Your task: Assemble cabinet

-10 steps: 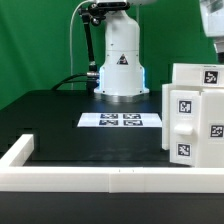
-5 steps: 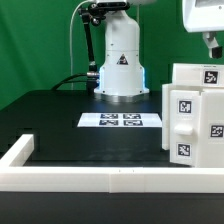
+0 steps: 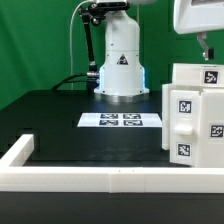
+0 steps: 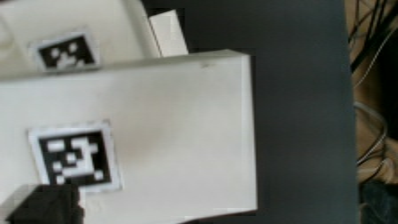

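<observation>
White cabinet parts with black marker tags stand grouped at the exterior view's right: a box-like body [image 3: 190, 125] in front and a tagged panel [image 3: 198, 75] behind it. My gripper [image 3: 207, 47] hangs above this group, apart from it and empty. In the wrist view a large white panel [image 4: 169, 120] with a tag fills the picture, with a second tagged panel [image 4: 80, 45] beyond it. One dark finger [image 4: 43, 206] shows at the picture's corner, and nothing lies between the jaws, which stand wide apart.
The marker board [image 3: 121, 121] lies flat on the black table in front of the robot base [image 3: 122, 60]. A low white wall [image 3: 110, 177] runs along the front edge and turns back at the exterior view's left [image 3: 18, 150].
My gripper has come further into the exterior view, moving toward its left and slightly up above the cabinet parts. The parts have not moved.
</observation>
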You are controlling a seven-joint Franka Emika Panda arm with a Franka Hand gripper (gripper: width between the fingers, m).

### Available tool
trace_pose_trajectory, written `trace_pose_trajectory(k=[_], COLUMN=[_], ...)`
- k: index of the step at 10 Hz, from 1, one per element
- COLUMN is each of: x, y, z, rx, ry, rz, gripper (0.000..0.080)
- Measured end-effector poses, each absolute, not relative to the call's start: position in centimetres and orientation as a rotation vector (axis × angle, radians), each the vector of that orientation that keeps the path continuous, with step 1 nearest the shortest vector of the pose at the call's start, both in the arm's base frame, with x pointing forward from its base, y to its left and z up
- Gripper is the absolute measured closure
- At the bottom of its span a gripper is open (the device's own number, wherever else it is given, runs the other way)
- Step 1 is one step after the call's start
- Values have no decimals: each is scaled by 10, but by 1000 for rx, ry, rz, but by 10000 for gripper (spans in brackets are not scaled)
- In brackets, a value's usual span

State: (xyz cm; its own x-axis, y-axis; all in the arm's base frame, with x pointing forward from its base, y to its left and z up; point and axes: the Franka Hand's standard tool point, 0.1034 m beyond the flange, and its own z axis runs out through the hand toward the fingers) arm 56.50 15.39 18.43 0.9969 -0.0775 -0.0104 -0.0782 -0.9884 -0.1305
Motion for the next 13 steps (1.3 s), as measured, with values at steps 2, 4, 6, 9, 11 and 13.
trace_pose_trajectory(k=[2,4,6,9,11,13], x=[566,567,567,565,564,561], y=[152,149,147,146,144,138], z=[185,185,185,182,178,171], rx=[-3030,-3009,-2976,-2807,-2663,-2503], ry=[-144,-411,-630,-1238,-1572,-1837], rz=[-11,-26,-38,-48,-37,-57], gripper=[2,2,2,2,2,2])
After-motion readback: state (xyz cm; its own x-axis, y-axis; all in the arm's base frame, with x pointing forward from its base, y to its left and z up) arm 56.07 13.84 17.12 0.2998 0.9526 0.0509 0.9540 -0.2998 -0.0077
